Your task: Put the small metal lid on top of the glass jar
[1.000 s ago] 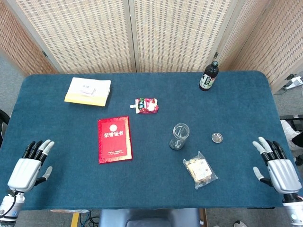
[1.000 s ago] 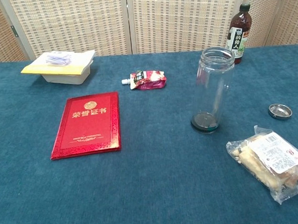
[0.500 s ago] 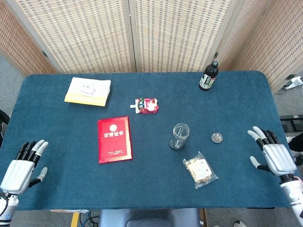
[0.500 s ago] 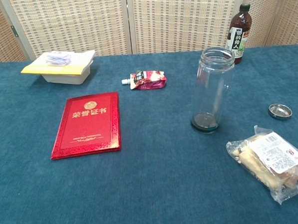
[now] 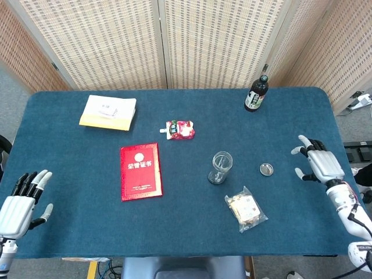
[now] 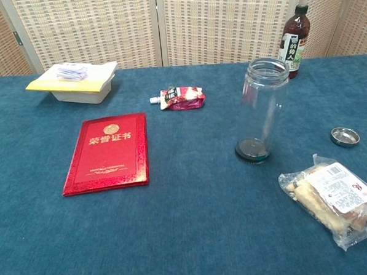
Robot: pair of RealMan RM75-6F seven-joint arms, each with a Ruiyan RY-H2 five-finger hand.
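Note:
The clear glass jar stands upright and uncovered near the table's middle. The small round metal lid lies flat on the blue cloth to the jar's right. My right hand hovers to the right of the lid with fingers spread, holding nothing. My left hand sits at the table's near left corner, fingers apart and empty. Neither hand shows in the chest view.
A bagged snack lies just in front of the lid. A red booklet, a red pouch, a yellow-white box and a dark bottle stand elsewhere on the blue table.
My right hand has moved forward and inward, from the near right edge to beside the lid. My left hand has barely moved, staying by the near left corner. Jar and lid have not moved.

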